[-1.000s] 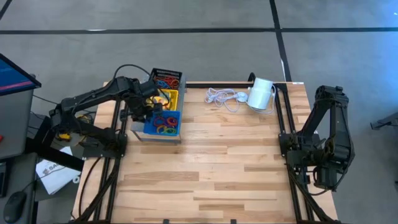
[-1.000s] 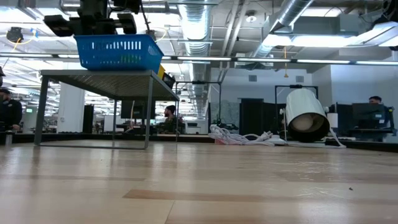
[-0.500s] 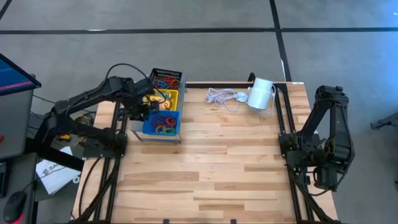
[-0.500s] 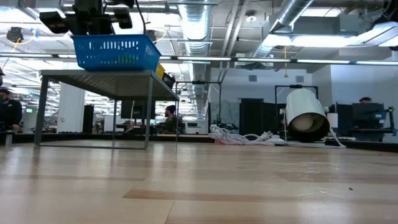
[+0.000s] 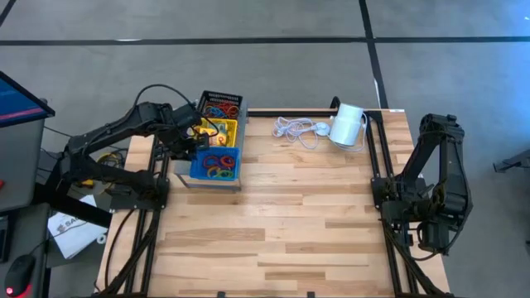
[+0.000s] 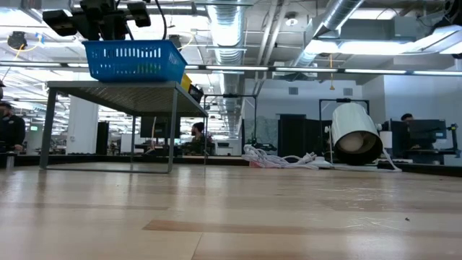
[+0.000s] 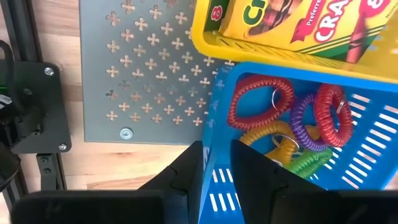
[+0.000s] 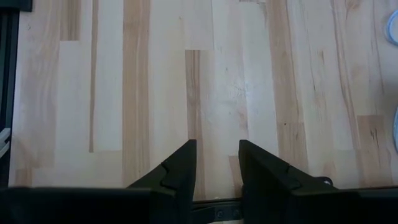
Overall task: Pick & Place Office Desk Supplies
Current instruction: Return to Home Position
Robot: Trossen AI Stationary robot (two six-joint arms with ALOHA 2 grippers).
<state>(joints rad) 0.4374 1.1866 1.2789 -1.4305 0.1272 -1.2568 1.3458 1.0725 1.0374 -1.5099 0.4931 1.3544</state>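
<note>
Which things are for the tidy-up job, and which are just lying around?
For the job: black mesh tray, yellow tray with crayon boxes, blue tray with coiled loops, all on the grey shelf; left gripper open over the blue tray's edge.
Just lying about: white cord, white cylinder; idle right gripper over the table.

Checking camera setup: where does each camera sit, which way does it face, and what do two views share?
High view: overhead, facing straight down; both arms show, left gripper by the blue tray.
Low view: table height, facing level across; left gripper above the shelf.
Left wrist view: faces down onto the blue tray and yellow tray; own fingers.
Right wrist view: faces down onto the table; right gripper open.
Shared: high and low views both show the blue tray.
</note>
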